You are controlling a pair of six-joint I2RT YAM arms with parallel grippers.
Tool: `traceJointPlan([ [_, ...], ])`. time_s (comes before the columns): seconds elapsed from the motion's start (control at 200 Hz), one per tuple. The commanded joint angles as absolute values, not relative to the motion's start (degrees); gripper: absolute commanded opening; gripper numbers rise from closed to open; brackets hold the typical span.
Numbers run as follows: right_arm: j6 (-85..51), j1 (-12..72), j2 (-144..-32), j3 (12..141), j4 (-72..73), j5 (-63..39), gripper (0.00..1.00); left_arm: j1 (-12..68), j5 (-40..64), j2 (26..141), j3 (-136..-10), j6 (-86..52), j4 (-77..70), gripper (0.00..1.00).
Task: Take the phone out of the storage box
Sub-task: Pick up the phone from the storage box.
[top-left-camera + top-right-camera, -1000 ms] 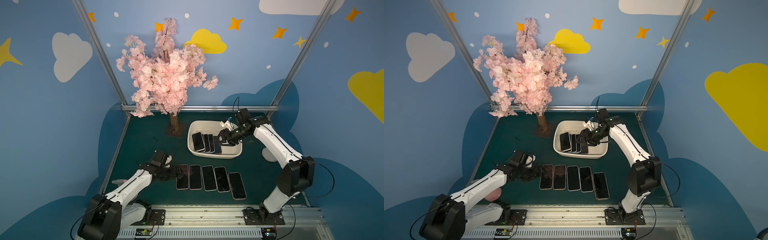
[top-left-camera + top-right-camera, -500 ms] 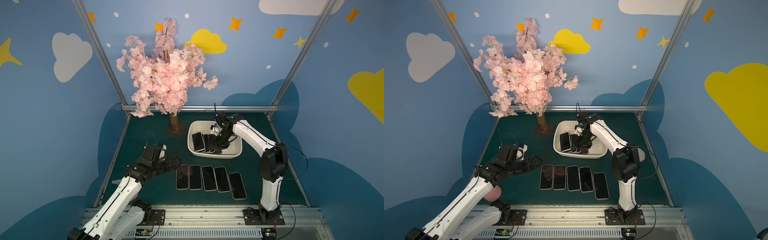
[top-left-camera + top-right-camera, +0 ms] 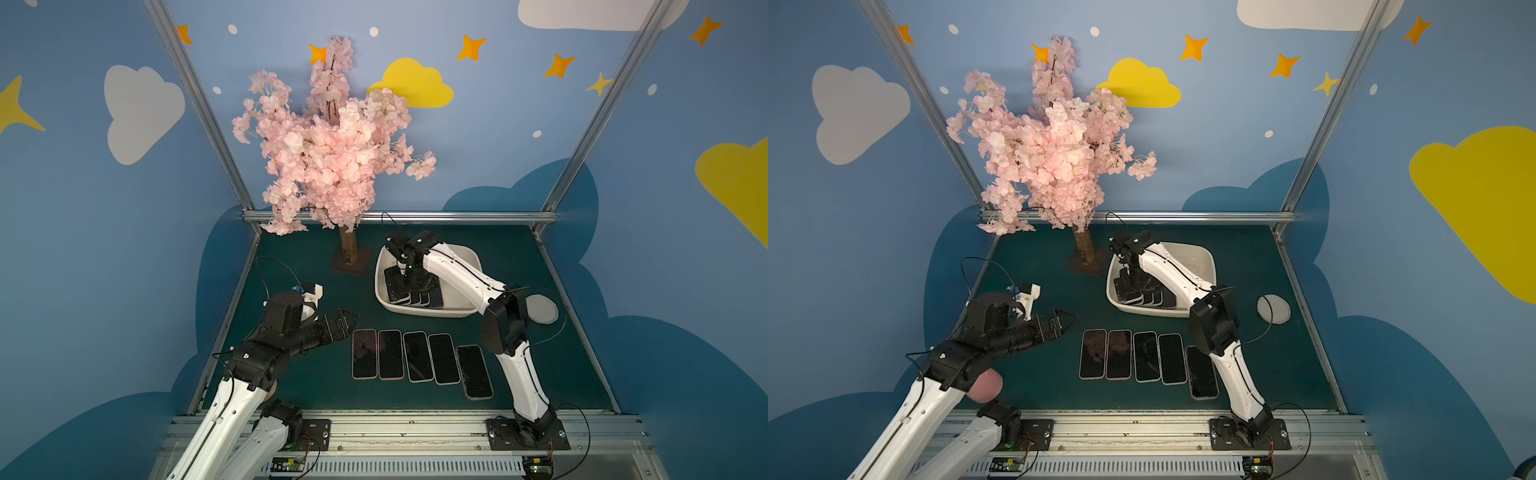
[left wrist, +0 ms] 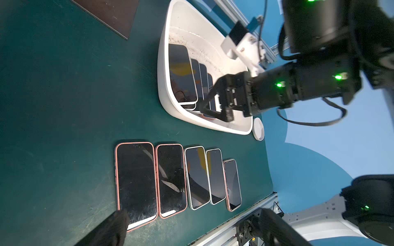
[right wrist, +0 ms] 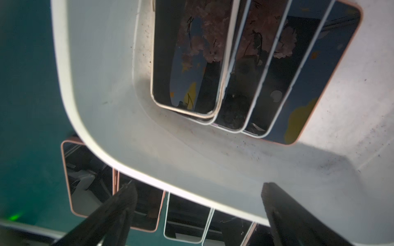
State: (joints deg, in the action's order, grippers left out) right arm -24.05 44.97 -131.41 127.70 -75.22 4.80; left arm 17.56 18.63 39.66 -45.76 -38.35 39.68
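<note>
The cream storage box [image 3: 465, 309] [image 3: 1200, 253] stands at the back right of the green mat. Several dark-screened phones [image 3: 409, 291] [image 5: 185, 59] lie overlapping against its left wall. My right gripper [image 3: 409, 278] [image 5: 199, 188] hangs open over the near ends of those phones, with nothing between its fingers. Several more phones [image 3: 417, 355] [image 4: 177, 179] lie face up in a row on the mat in front of the box. My left gripper [image 3: 345, 322] [image 4: 194, 214] stands open and empty above the mat, just left of that row.
A pink blossom tree [image 3: 332, 145] on a brown base plate [image 3: 349, 266] stands left of the box. A white round disc [image 3: 540, 309] lies right of the box, behind the right arm's elbow. An aluminium rail [image 3: 395, 424] runs along the front edge.
My right gripper moved left from the box's right side to above the phones and opened wide. My left arm rose and drew back left from the row.
</note>
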Motion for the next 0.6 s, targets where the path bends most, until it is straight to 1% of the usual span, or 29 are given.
traceJointPlan([
  [0.0, -25.5, 46.4, -135.7, 133.3, -76.1, 9.4, 0.99, 17.2, 19.5, 37.3, -44.9, -36.2, 44.1, 1.00],
  [0.21, -23.3, 47.0, -142.8, 140.5, -75.6, 10.8, 0.99, 17.1, 17.5, 38.8, -47.6, -31.5, 48.8, 1.00],
  [0.32, -21.4, 47.5, -144.6, 140.4, -73.8, 12.2, 0.99, 17.1, 17.8, 38.8, -47.4, -29.3, 50.1, 1.00],
  [0.451, -20.8, 47.6, -146.2, 140.3, -71.6, 11.7, 0.99, 17.1, 17.0, 37.8, -46.4, -29.8, 49.8, 1.00],
  [0.596, -20.1, 47.9, -147.6, 140.2, -69.7, 14.5, 0.99, 17.0, 17.1, 37.7, -46.5, -29.2, 49.7, 1.00],
])
